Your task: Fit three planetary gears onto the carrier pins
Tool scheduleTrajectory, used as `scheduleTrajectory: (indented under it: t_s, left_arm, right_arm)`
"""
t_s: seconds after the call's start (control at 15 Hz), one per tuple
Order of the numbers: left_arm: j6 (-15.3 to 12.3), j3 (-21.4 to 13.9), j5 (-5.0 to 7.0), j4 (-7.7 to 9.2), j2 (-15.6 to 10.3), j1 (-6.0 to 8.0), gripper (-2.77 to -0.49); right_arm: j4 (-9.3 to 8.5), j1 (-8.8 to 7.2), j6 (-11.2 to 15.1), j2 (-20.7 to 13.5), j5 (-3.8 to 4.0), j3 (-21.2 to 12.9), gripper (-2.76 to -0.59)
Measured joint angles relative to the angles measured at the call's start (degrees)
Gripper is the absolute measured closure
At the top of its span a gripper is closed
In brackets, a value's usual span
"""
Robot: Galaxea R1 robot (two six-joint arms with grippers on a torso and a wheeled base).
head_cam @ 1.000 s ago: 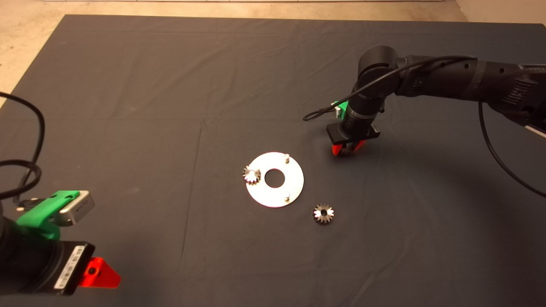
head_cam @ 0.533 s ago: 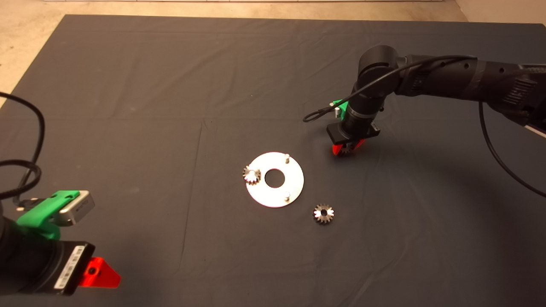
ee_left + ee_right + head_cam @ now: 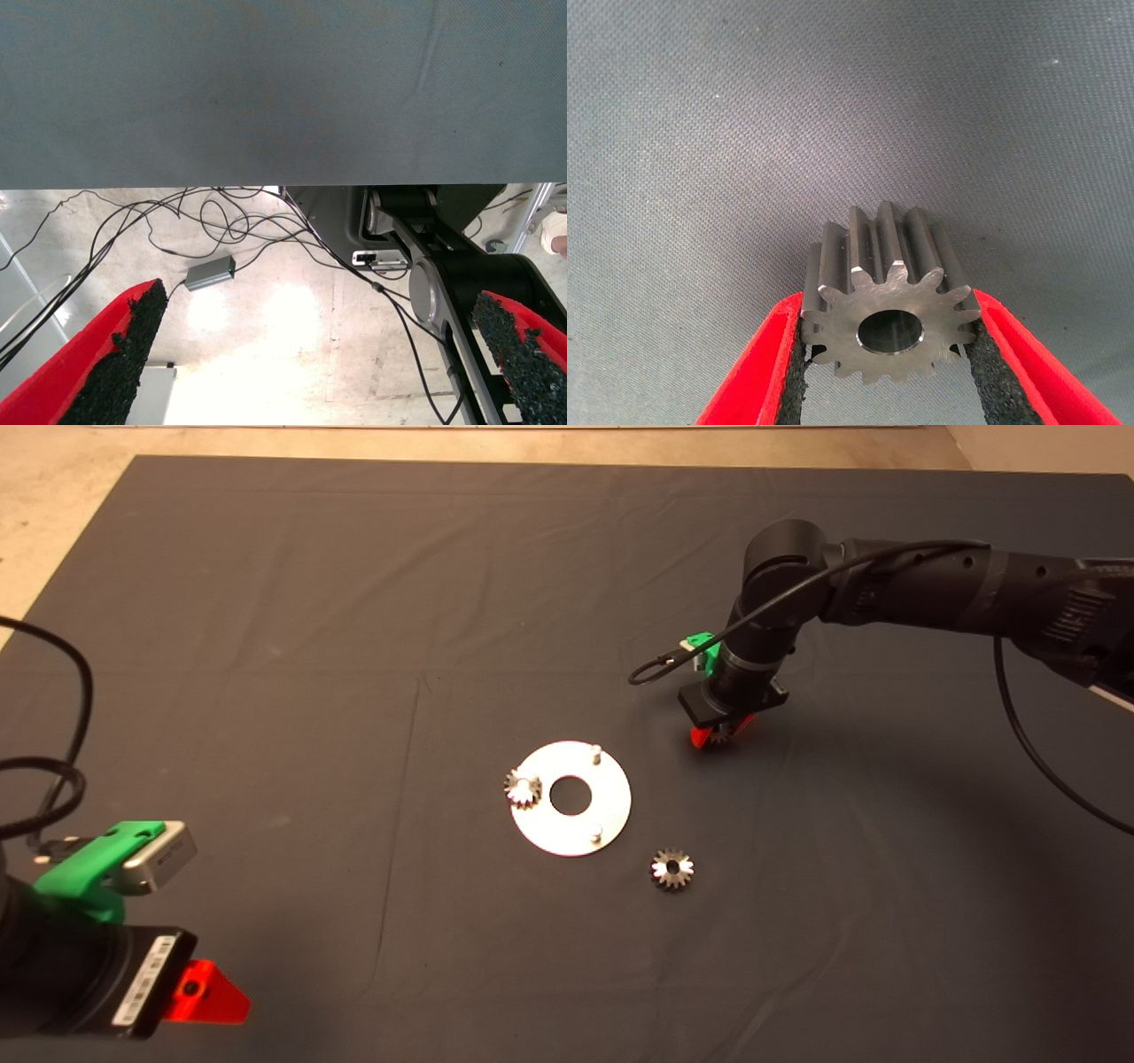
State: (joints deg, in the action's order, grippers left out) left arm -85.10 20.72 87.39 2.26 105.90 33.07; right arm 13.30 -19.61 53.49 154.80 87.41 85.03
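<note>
Left gripper (image 3: 208,992): parked at the mat's lower left corner, idle. Its wrist view shows the pads (image 3: 124,354) spread wide with nothing between them, and beyond the mat edge a floor with loose cables (image 3: 221,221).

Mat (image 3: 266,602): dark cloth, lightly creased, carrying all the parts.

Disc (image 3: 571,837): flat and silver, at mid-mat, with a large centre hole.

Seated gear (image 3: 523,788): on the disc's left pin, lying flat.

Bare pins: one at the disc's far side (image 3: 596,752), one at its near side (image 3: 596,833), both upright and empty.

Loose gear (image 3: 672,868): flat on the mat just right of the disc's near edge, apart from it.

Right gripper (image 3: 719,734): right of the disc and beyond it, pointing down, pinching the third gear.

Held gear (image 3: 890,305): clamped across its teeth between the two pads (image 3: 992,381), bore facing the wrist camera and open.

Handling: solid metal, so probably stiff, heavy for its size and slick. The toothed flanks bite into the soft pads and give the best hold. The bore must stay clear of the fingers and square to the pin.

What the views add: the head view places gripper against disc, but almost hides the held gear. The right wrist view shows the grip and bore, but no disc or pin.
</note>
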Motion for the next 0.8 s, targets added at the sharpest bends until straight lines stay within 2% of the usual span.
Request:
scheduleTrajectory:
  t_s: [0.2, 0.8]
  left_arm:
    - [0.0, 0.0, 0.00, 0.00, 0.0, 0.00, -2.51]
    - [0.0, 0.0, 0.00, 0.00, 0.0, 0.00, -2.51]
  right_arm:
    - [0.01, 0.02, -0.1, 0.0, -0.39, 0.0, -1.15]
    - [-0.05, -0.01, -0.1, 0.0, -0.61, 0.9, -1.08]
